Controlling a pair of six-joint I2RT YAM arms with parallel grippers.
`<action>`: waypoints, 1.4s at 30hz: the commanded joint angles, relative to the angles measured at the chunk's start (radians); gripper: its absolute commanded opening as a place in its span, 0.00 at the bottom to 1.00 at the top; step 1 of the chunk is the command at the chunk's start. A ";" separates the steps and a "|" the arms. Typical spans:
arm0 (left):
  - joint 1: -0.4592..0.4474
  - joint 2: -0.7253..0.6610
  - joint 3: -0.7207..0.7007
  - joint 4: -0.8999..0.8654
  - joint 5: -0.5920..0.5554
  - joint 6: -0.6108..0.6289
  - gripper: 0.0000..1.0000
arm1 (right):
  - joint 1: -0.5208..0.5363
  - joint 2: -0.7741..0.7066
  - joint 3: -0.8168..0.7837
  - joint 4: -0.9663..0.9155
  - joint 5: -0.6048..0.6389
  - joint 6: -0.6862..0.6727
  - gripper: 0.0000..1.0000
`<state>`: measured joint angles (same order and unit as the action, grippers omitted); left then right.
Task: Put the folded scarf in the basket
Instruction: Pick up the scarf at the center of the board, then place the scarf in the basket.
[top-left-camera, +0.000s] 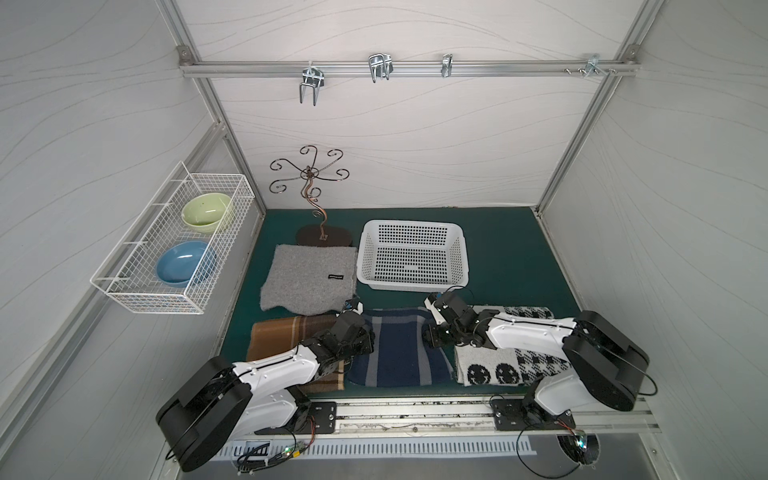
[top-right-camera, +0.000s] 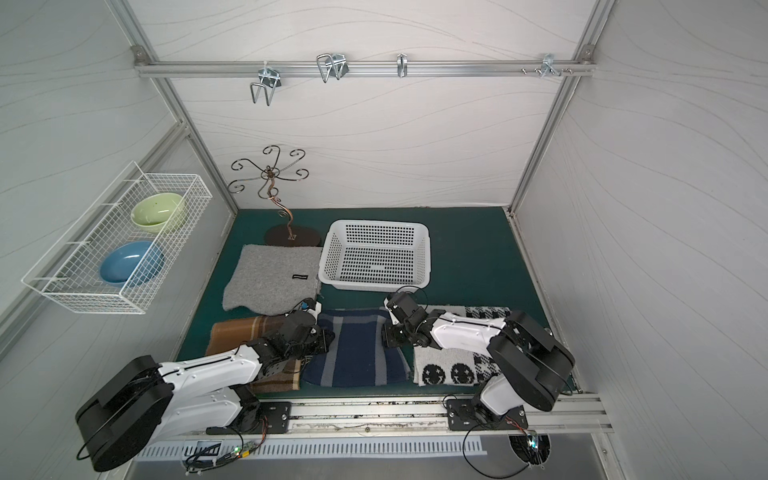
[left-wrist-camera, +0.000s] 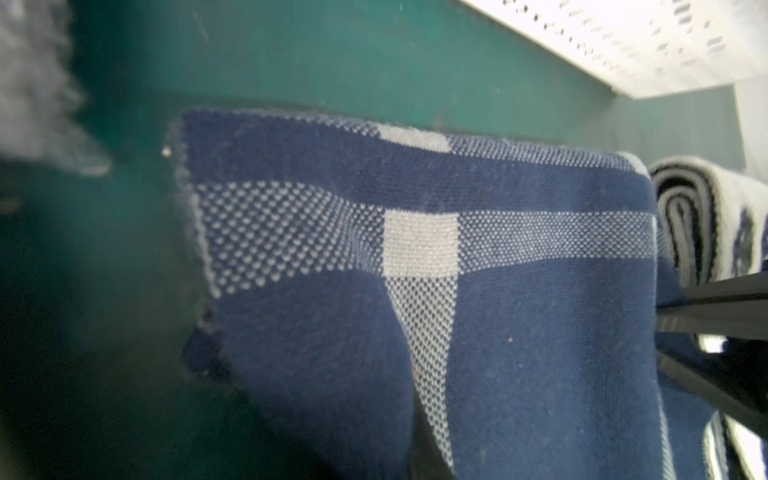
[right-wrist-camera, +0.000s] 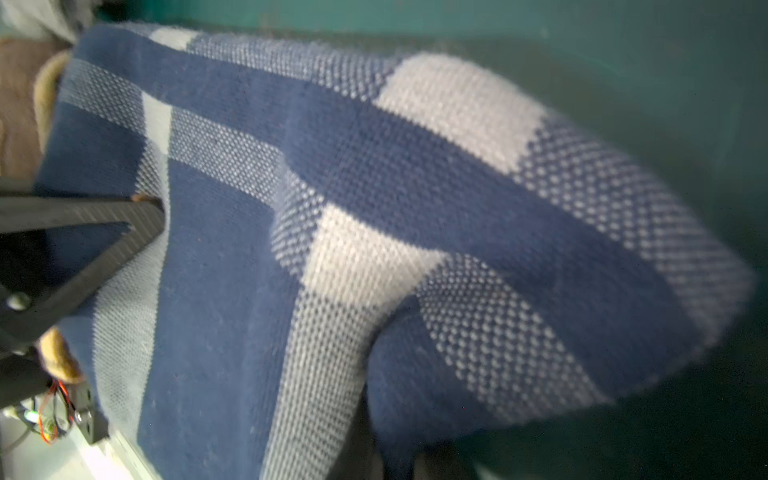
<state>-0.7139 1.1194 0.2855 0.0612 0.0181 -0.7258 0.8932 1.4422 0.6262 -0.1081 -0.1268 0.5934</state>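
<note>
The folded scarf (top-left-camera: 399, 349) (top-right-camera: 357, 351) is blue plaid with grey stripes and lies on the green mat in front of the basket. The white perforated basket (top-left-camera: 411, 284) (top-right-camera: 374, 283) stands empty behind it, and its wall (left-wrist-camera: 623, 37) shows in the left wrist view. My left gripper (top-left-camera: 368, 336) (top-right-camera: 327, 336) is shut on the scarf's left edge. My right gripper (top-left-camera: 428, 336) (top-right-camera: 386, 337) is shut on its right edge. In both wrist views the cloth (left-wrist-camera: 519, 332) (right-wrist-camera: 374, 166) bunches into a pinch and hides my fingertips.
A grey scarf (top-left-camera: 309, 278) lies left of the basket, a brown plaid one (top-left-camera: 282, 332) under my left arm, and a black-and-white smiley one (top-left-camera: 498, 370) under my right arm. A wire jewellery stand (top-left-camera: 322, 237) stands at the back. A wall rack (top-left-camera: 174, 249) holds two bowls.
</note>
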 joint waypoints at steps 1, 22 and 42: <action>-0.010 -0.073 0.092 -0.150 0.007 0.020 0.00 | 0.011 -0.121 0.045 -0.155 0.033 -0.043 0.00; -0.021 -0.095 0.604 -0.407 -0.016 0.152 0.00 | -0.150 -0.359 0.336 -0.478 0.022 -0.205 0.00; 0.226 0.634 1.216 -0.340 0.014 0.351 0.00 | -0.514 0.261 0.877 -0.426 -0.171 -0.347 0.00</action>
<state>-0.5125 1.6768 1.3895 -0.3325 0.0322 -0.4267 0.3939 1.6432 1.4319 -0.5690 -0.2672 0.2764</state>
